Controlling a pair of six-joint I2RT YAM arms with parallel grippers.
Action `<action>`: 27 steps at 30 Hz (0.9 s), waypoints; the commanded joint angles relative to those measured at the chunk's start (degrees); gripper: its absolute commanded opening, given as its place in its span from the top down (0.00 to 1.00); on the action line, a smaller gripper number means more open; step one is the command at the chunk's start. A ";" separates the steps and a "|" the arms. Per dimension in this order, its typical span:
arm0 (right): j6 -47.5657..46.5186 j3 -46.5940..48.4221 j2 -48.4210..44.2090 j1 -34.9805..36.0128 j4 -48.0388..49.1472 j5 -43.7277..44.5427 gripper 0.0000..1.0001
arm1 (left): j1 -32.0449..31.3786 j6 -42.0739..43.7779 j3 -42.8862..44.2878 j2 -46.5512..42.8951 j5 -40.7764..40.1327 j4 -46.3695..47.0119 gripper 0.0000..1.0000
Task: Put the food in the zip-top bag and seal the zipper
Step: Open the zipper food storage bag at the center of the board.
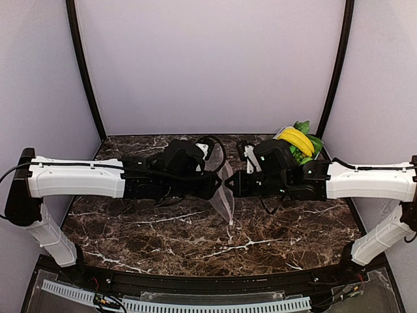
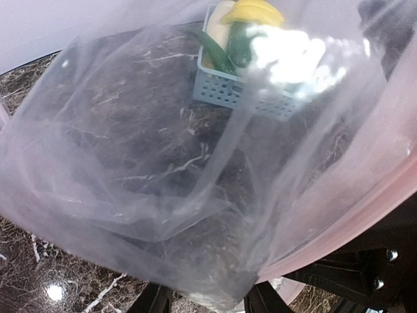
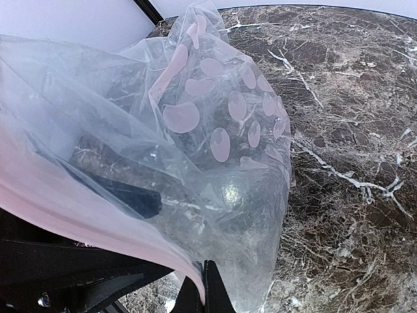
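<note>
The clear zip-top bag (image 1: 225, 195) with pale oval spots hangs off the table between my two grippers. It fills most of the left wrist view (image 2: 163, 163) and the left and middle of the right wrist view (image 3: 221, 130). My right gripper (image 1: 234, 186) (image 3: 203, 279) is shut on the pink zipper strip (image 3: 78, 208) (image 2: 371, 218). My left gripper (image 1: 216, 186) (image 2: 208, 298) has its jaws wide apart, with a bag corner draped over them and hiding the fingertips. The yellow banana bunch (image 1: 296, 139) (image 2: 254, 12), green vegetables (image 1: 303, 128) (image 2: 238, 42) and a pale piece (image 2: 218, 18) lie in the basket. No red fruits show.
The blue-grey slatted basket (image 2: 228, 92) stands at the back right corner of the dark marble table (image 1: 163, 235), just behind my right arm. Purple walls close in the back and sides. A dark finger shape (image 3: 127, 195) shows through the bag.
</note>
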 commanded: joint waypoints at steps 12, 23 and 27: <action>2.11 -1.59 -0.70 0.49 0.17 3.56 1.00 | -0.26 -0.93 0.27 0.62 0.64 0.94 0.98; 6.67 -2.58 -3.18 -0.56 -9.80 15.60 1.00 | 2.53 1.69 -2.23 -4.66 6.62 -3.17 0.99; 7.87 -3.85 -4.20 -2.08 -11.09 16.18 1.00 | 4.91 5.48 -1.27 -5.43 13.35 -4.83 0.99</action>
